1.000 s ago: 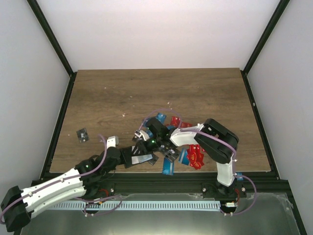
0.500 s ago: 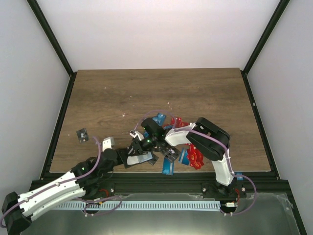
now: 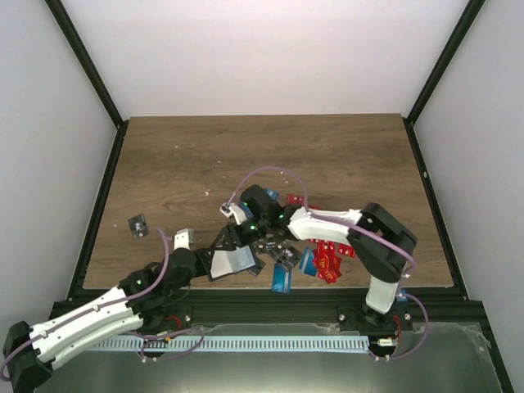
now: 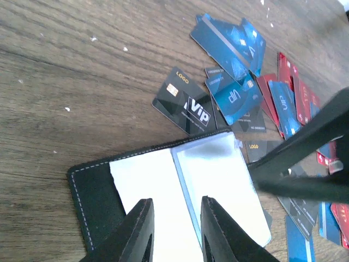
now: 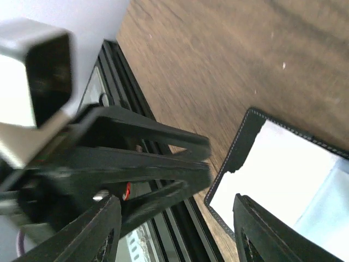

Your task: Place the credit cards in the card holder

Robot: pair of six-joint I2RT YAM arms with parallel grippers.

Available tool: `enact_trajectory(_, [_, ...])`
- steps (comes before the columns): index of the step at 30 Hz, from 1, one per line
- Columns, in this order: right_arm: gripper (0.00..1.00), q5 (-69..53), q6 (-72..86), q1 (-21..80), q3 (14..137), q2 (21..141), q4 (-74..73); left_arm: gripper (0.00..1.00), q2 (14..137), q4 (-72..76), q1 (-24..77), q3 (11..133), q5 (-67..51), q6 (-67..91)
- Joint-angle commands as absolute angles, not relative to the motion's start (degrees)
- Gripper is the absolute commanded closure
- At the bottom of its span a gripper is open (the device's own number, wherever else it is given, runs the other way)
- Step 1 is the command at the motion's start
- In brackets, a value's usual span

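The card holder lies open near the table's front edge, black leather with white stitching and pale sleeves inside. My left gripper hovers over its sleeves in the left wrist view, jaws a little apart and nothing pinched between them. My right gripper is just beyond it, wide open and empty, over the holder's left end. The credit cards are scattered to the right: black ones, blue ones and red ones.
A lone small black card lies far left on the wooden table. A blue card sits by the black front rail. One black finger of the right gripper crosses the left wrist view over the cards.
My right gripper has opened wider and its wrist has swung up and left. The left jaws have parted slightly. More of the holder's pale inside now shows.
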State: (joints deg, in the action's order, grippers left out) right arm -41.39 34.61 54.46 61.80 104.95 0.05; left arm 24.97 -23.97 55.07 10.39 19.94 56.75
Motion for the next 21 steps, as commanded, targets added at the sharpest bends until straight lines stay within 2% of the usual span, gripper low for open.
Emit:
enact_trajectory(1, [0.41, -32.7, 31.1, 53.4, 58.6, 98.1, -5.2, 0.74, 27.5, -19.6, 55.1, 11.2, 16.6, 54.1])
enact_trajectory(5, [0.40, -26.5, 31.3, 52.8, 56.1, 96.1, -7.9, 0.74, 29.5, -17.0, 55.1, 11.1, 15.7, 53.4])
enact_trajectory(10, [0.37, -24.6, 31.9, 52.1, 53.8, 96.7, -8.3, 0.75, 31.6, -16.0, 55.1, 10.8, 15.4, 53.5])
enact_trajectory(21, [0.36, -28.9, 33.6, 51.7, 50.5, 98.1, -3.7, 0.75, 32.8, -14.9, 55.1, 10.2, 15.0, 54.3])
